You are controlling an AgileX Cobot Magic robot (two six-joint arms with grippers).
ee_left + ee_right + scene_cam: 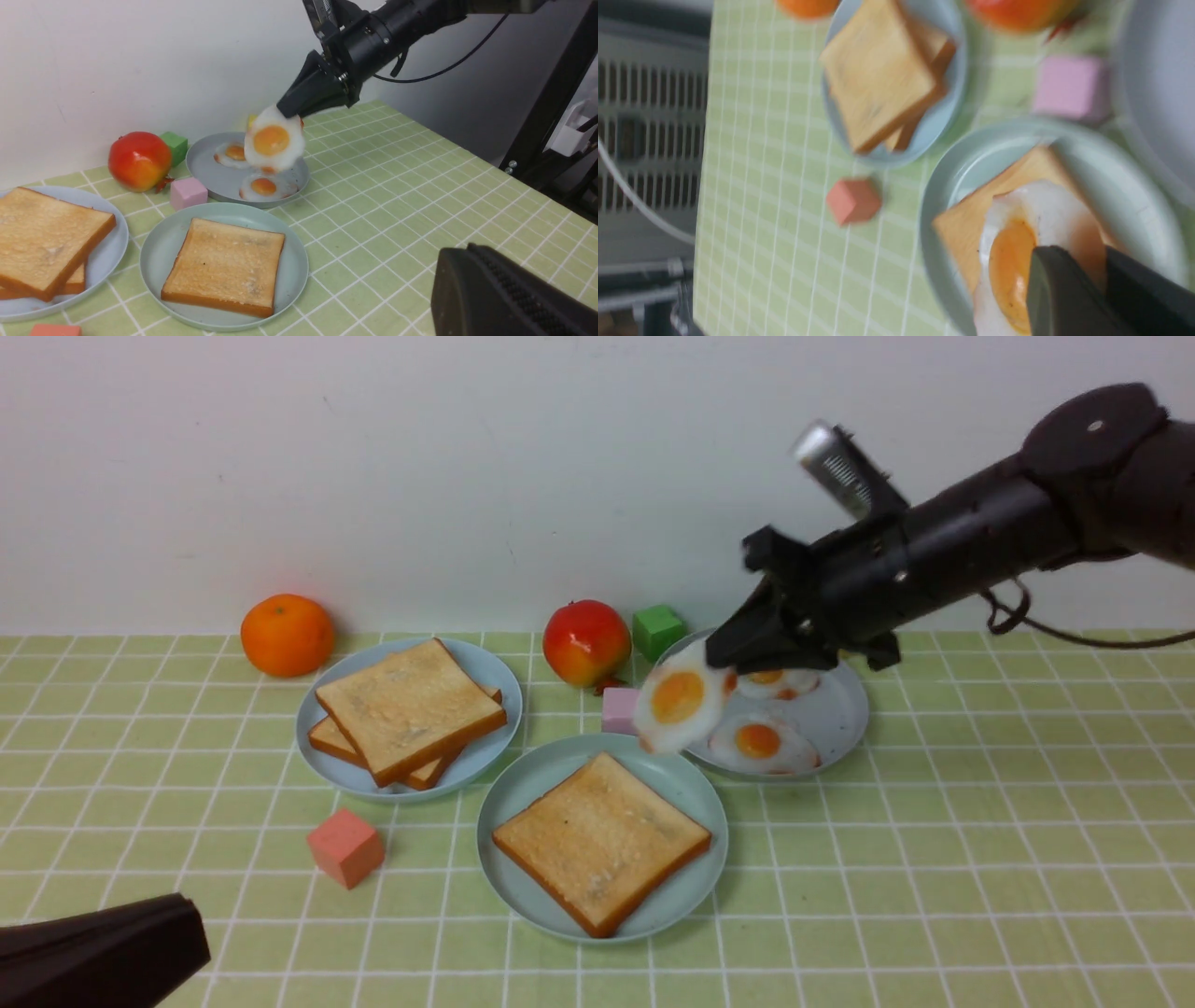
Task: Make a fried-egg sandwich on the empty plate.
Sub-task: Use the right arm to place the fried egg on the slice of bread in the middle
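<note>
One toast slice [602, 840] lies flat on the pale mint plate [532, 779] at the table's front centre. My right gripper [738, 658] is shut on the edge of a fried egg [680, 702], which hangs tilted in the air above the gap between the mint plate's far rim and the grey plate. In the right wrist view the egg [1017, 261] sits between the dark fingers [1055, 289], over the toast [966, 219]. The left wrist view shows the lifted egg [272, 142] too. My left gripper [177, 933] is shut and empty, held high at the front left corner.
A light blue plate [490, 677] at the left holds two stacked toast slices [411, 709]. The grey plate [840, 709] holds two more eggs [758, 742]. An orange [287, 635], a red fruit [586, 642], a green cube [658, 630], a pink cube [620, 709] and a salmon cube [345, 847] stand around.
</note>
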